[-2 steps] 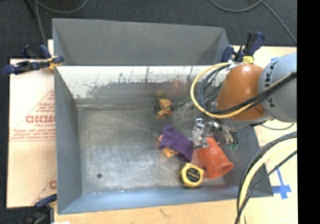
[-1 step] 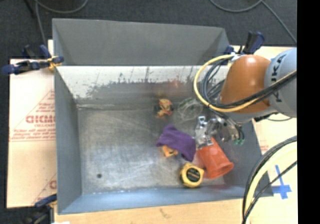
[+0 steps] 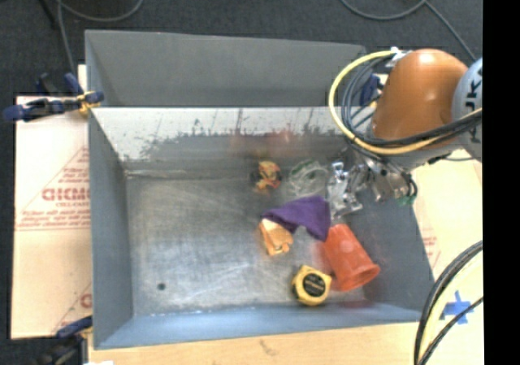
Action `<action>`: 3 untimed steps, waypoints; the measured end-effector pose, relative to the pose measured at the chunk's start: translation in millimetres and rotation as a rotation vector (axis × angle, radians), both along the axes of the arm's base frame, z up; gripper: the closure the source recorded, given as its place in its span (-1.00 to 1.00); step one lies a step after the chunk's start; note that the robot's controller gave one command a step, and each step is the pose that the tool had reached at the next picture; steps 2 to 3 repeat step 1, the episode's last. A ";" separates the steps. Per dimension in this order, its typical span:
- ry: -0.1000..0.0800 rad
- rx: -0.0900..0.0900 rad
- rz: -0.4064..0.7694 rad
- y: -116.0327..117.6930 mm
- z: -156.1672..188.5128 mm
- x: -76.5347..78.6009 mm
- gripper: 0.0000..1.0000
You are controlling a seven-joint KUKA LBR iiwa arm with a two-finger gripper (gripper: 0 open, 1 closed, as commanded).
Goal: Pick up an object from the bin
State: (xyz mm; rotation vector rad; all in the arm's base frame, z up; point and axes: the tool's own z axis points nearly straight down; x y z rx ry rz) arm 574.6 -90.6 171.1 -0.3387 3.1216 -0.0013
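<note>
At the right-hand end of the grey metal bin (image 3: 187,225), close to its far wall, the gripper (image 3: 343,195) hangs low under the arm's orange cover, among a small cluster of loose things. Whether the claw is spread or closed I cannot tell from this angle, and nothing can be seen caught in it. Just beside its tip, toward the near side, lies a purple triangular flap of cloth (image 3: 302,215). Touching that cloth's lower right edge is a red-orange plastic cone (image 3: 350,259), lying on its side. On the gripper's other side, against the far wall, sits a clear crumpled plastic piece (image 3: 304,176), and beyond that a small yellow-brown figure (image 3: 266,175). A tan and orange lump (image 3: 275,237) rests by the cloth's left corner, and a round yellow and black tape measure (image 3: 312,284) lies near the front wall, beside the cone. Every item sits on the bin floor, so by my reading the pick is not yet made. The arm has got down to the level of the objects, with the purple cloth and the clear piece closest. Closing on one thing and lifting it out is what remains.
</note>
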 end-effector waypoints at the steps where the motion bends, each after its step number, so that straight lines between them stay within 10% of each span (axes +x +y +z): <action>1: -0.003 0.002 -0.073 -9.6 54.7 17.0 1.00; 3: -0.003 0.002 -0.073 -9.6 54.7 17.0 1.00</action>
